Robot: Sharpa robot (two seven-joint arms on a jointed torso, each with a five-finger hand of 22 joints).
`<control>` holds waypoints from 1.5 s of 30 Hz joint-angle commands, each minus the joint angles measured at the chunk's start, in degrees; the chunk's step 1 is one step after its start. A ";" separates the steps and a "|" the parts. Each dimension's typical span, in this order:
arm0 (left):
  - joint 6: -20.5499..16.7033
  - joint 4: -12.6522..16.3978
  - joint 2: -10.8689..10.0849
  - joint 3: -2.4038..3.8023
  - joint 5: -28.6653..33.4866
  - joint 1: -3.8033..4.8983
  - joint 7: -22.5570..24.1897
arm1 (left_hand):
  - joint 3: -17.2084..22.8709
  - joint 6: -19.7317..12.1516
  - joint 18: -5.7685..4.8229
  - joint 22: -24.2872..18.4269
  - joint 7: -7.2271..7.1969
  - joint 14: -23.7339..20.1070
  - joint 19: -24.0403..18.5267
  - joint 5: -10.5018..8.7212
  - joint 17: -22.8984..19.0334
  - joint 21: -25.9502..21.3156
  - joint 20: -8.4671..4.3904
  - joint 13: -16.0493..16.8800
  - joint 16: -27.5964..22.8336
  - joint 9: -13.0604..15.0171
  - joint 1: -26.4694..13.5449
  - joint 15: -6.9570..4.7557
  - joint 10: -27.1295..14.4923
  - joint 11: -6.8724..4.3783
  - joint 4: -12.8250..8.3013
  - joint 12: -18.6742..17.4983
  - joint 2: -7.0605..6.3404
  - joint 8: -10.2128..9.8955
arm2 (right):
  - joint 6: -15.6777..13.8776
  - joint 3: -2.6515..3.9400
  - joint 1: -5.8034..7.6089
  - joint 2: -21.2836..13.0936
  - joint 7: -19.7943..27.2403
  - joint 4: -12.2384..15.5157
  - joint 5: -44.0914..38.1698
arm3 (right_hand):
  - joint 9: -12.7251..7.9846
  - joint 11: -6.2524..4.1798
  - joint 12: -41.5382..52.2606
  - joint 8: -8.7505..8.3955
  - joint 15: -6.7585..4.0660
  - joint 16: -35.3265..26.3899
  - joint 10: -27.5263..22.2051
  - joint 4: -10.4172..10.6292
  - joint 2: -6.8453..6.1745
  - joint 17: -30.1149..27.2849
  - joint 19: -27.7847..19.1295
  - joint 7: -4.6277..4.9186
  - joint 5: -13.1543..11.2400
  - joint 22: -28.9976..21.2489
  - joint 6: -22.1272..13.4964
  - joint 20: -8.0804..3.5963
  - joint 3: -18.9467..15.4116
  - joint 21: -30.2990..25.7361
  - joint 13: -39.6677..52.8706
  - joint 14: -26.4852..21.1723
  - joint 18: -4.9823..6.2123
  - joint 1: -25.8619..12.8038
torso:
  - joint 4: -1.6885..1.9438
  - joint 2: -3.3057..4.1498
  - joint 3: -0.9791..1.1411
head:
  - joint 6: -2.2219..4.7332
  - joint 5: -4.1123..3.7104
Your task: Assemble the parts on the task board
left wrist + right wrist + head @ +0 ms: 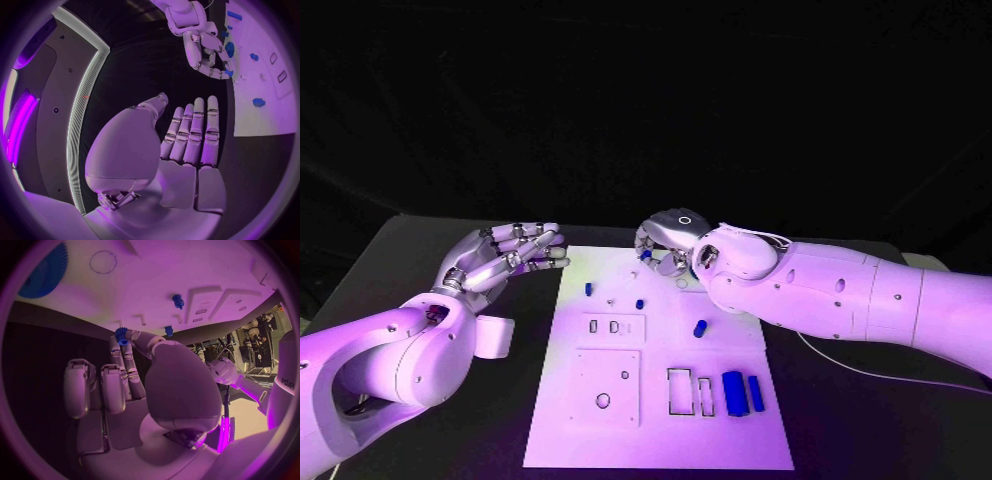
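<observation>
Head view: task board [661, 440] lies mid-desk [877, 430].
Left robot hand [502, 258]: fingers apart, holding nothing, beside the board's far left corner.
Right robot hand [134, 370]: fingertips pinch a small blue gear [121, 335] over the board's far edge.

The board [661, 400] looks smooth, matt white plastic; the blue parts [734, 388] on it glossy plastic. Beside the board, both arms [848, 295] wear glossy white shells, the hands [502, 255] satin metal. The surface [877, 420] is matt black
</observation>
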 commanded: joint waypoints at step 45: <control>1.03 0.52 0.02 0.06 -0.24 0.42 0.01 | 0.33 -0.66 0.81 -0.13 1.48 0.15 0.27 0.12 0.15 -0.01 0.04 -0.02 -0.49 -0.13 -0.05 0.26 -0.39 0.26 -0.32 -0.57 -0.35 -0.49 | 1.96 -0.18 -0.09 3.45 -0.67 -4.18 -0.83 | 0.48 -1.69 -0.24 0.35 -0.43 0.24 2.18 -0.10 0.55 2.02 -0.06 0.10 0.14 0.11 -0.01 0.05 -0.17 0.03 0.49 3.65 -0.30 -0.25 | 0.49 0.50 -0.17 | -0.65 0.50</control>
